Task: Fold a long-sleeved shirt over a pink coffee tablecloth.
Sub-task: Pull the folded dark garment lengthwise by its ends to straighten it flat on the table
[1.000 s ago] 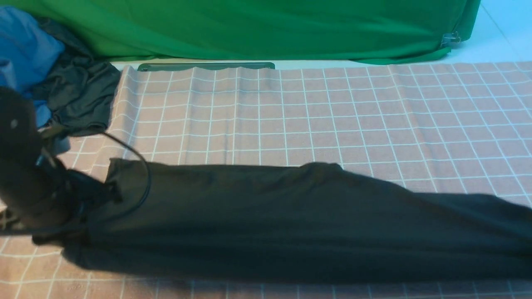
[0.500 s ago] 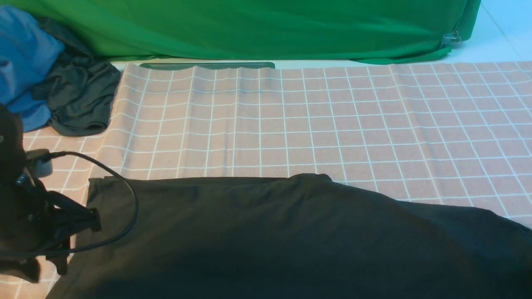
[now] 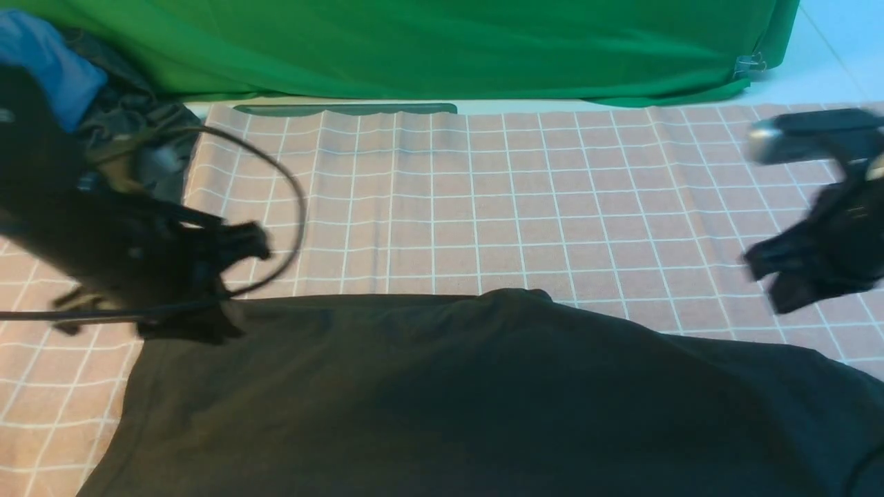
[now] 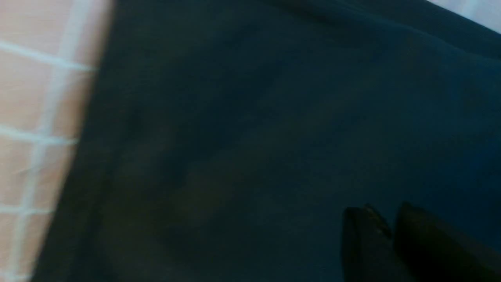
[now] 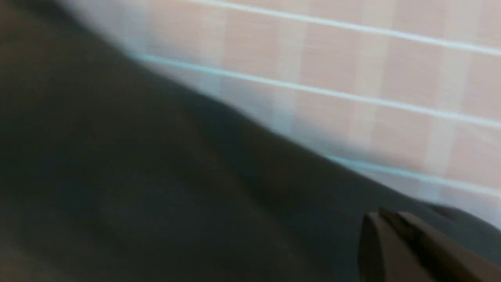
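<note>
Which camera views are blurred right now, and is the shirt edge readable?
Front view: left arm and right arm are motion-smeared, but the long-sleeved shirt edge and pink coffee tablecloth grid are sharp. Left wrist view: dim, soft, shirt nearly featureless. Right wrist view: heavy blur, grid lines streaked.

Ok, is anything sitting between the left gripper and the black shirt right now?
Nothing visible does. The left gripper hangs near the far left corner of the long-sleeved shirt, over the black fabric; only its own cable loops nearby. The wrist view shows plain shirt fabric beyond the fingers.
</note>
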